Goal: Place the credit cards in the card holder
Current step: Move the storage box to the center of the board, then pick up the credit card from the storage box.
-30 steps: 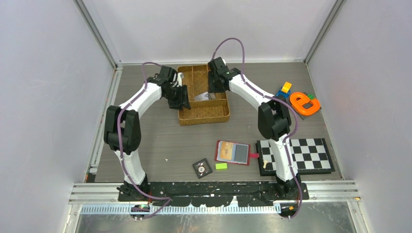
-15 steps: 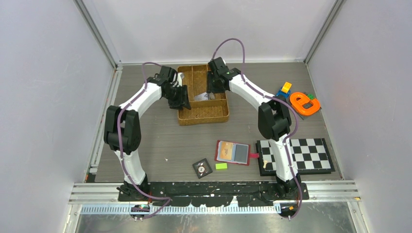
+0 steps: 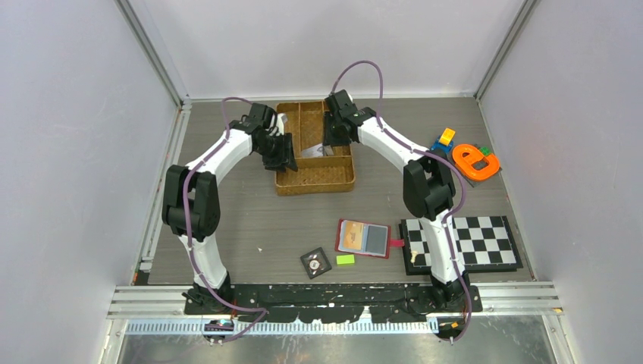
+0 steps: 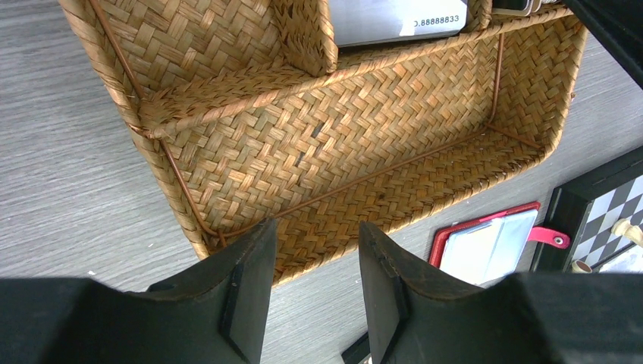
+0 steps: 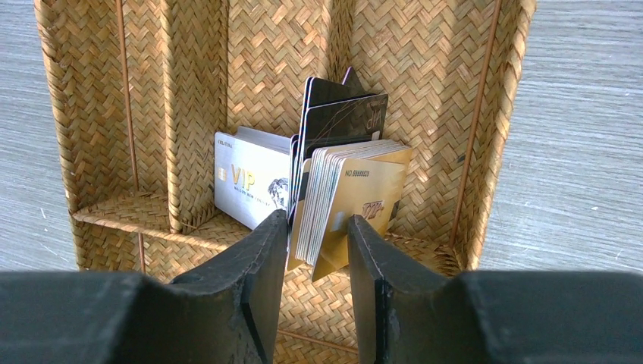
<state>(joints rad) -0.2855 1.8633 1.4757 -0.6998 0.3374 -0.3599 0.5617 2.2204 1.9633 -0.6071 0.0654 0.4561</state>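
A stack of credit cards (image 5: 345, 193), gold, white and black, stands on edge in a compartment of the woven tray (image 5: 493, 136). My right gripper (image 5: 317, 262) is open, its fingertips on either side of the stack's near edge. In the top view it (image 3: 332, 140) hangs over the tray (image 3: 315, 180). The red card holder (image 3: 364, 239) lies open on the table, with a tan-orange card and a grey card on it. It also shows in the left wrist view (image 4: 489, 241). My left gripper (image 4: 315, 280) is open and empty above the tray's near wall; in the top view it (image 3: 284, 157) is at the tray's left edge.
A small green block (image 3: 346, 259) and a black tile with a dial (image 3: 315, 263) lie near the front. A chessboard (image 3: 470, 241) sits front right, next to the card holder. Coloured toys (image 3: 472, 159) lie at the right.
The woven tray has slid slightly left and away. The right gripper has shifted slightly with it. The left arm has barely moved.
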